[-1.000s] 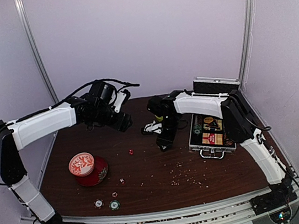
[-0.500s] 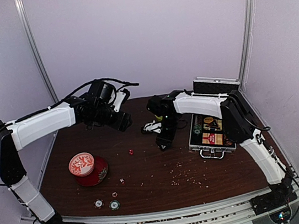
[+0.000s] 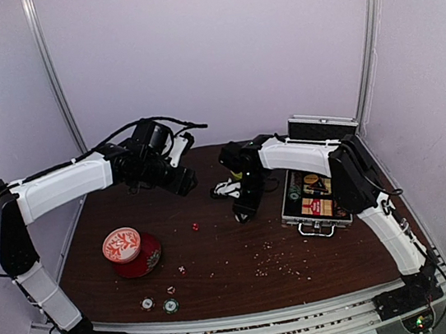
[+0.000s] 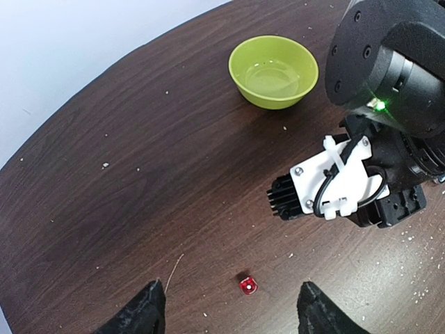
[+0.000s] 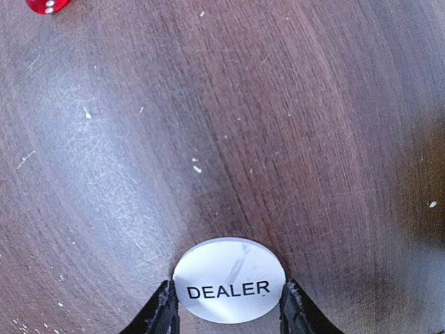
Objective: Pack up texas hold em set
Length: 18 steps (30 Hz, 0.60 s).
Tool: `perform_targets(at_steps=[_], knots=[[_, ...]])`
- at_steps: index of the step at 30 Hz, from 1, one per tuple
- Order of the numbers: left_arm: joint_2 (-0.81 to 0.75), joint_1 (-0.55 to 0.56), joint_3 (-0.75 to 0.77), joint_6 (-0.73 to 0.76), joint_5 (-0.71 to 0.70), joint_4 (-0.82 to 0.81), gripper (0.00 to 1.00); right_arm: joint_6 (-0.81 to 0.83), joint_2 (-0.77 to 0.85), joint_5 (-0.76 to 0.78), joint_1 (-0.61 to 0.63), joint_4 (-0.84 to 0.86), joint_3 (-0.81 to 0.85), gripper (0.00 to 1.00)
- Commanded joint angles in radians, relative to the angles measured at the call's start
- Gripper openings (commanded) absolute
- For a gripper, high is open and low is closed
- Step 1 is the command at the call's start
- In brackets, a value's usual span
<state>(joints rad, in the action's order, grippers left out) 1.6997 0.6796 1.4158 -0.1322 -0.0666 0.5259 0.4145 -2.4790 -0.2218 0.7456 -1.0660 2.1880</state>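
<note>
On a dark wooden surface [image 3: 219, 255] speckled with pale crumbs, boxed in by plain pale walls [image 3: 206, 45], the right tool [image 5: 229, 309] is clamped on a white disc [image 5: 229, 285] marked DEALER, just right of a small red die [image 4: 246, 284]. The left tool [image 4: 229, 313] hangs above that die with its fingers apart, holding nothing. The open silver case [image 3: 317, 195] sits at the right, a green bowl [image 4: 274, 72] at the far side and a red-and-white tin [image 3: 123, 245] at the near left.
</note>
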Motion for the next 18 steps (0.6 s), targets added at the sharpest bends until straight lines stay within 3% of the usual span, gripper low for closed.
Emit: perform_targets(at_steps=[1, 12, 18], knots=[[-0.028, -0.009, 0.023, -0.006, 0.01, -0.012, 0.66, -0.002, -0.004, -0.026, 0.009, -0.048, -0.044, 0.43], [-0.013, -0.01, 0.023, -0.004, 0.014, -0.012, 0.66, 0.004, 0.284, -0.056, 0.013, -0.022, -0.36, 0.43], [0.003, -0.01, 0.024, -0.004, 0.022, -0.012, 0.66, 0.007, 0.384, -0.049, 0.014, -0.003, -0.452, 0.43]])
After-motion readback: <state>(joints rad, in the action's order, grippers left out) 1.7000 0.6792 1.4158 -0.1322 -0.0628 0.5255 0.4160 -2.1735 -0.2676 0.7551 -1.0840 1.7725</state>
